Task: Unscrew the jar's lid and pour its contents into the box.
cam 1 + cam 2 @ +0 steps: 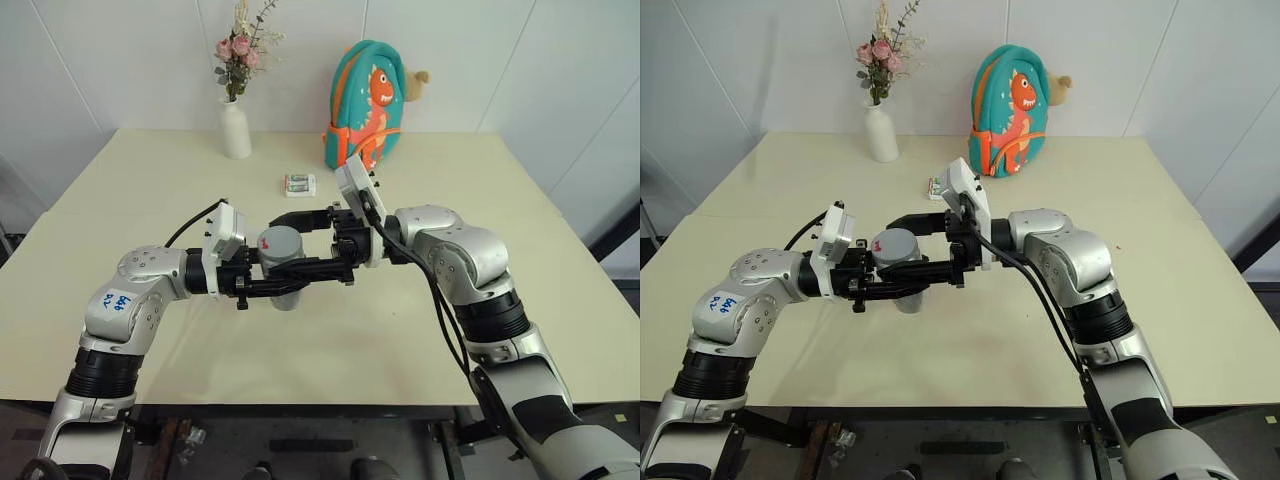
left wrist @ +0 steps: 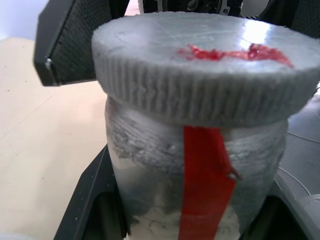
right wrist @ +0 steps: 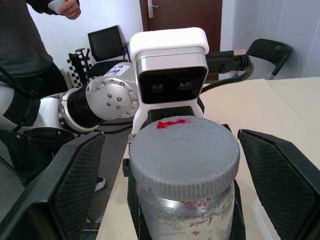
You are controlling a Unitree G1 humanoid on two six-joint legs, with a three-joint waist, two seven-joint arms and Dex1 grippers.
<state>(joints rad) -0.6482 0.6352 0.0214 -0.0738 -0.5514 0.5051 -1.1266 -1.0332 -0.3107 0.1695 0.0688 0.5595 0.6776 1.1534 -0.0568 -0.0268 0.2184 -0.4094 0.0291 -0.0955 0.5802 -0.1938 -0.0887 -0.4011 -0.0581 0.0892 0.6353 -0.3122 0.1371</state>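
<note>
My left gripper [image 1: 322,272] is shut on the body of the jar [image 1: 286,296] and holds it upright above the table. The jar [image 2: 200,175] has cloudy walls and a red strip down its side. Its ribbed grey lid [image 1: 280,243] carries a red mark and sits on top. My right gripper [image 1: 276,240] comes in level from the opposite side and stands open. Its fingers [image 3: 75,190] flank the lid [image 3: 185,155] with a gap on each side. The contents are hidden behind the cloudy wall. A pale translucent rim beside the jar may be the box [image 3: 260,220].
At the back of the cream table [image 1: 150,200] stand a white vase [image 1: 236,128] with pink flowers and a teal dinosaur backpack [image 1: 365,100]. A small green-and-white packet [image 1: 300,184] lies just behind my grippers. A person [image 3: 30,40] and black chairs are beyond the table.
</note>
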